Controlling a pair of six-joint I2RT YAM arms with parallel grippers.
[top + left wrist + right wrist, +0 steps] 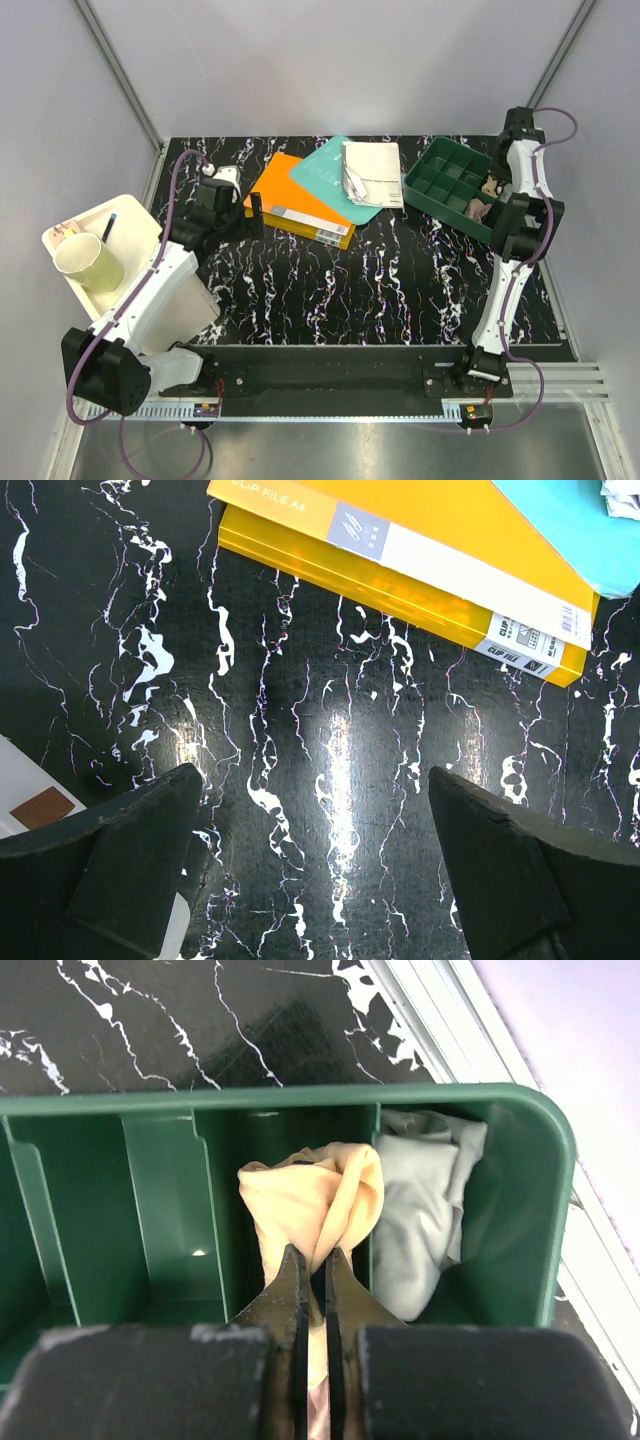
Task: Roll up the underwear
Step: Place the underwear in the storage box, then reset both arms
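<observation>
Three briefs: all are tucked in the green tray (pixel 300 1100), a pinkish-brown one too; the beige underwear (pixel 310 1195) is in one compartment and the grey underwear (pixel 425 1210) in the corner one right beside it.
Right gripper (pixel 310 1257): clamped tight on a bunched fold of the beige pair.
Left gripper (pixel 312 780): held wide open over the table (pixel 380 290), nothing gripped.
Handling: light, floppy cloth, so sagging and bunching are expected. A waistband edge is probably better grabbed for flattening.
Surface: glossy black marble look, so some sliding is likely.
Room: the middle stretch should be enough for rolling. The back is taken up by the orange file (pixel 400 570) and teal book (pixel 325 170).
</observation>
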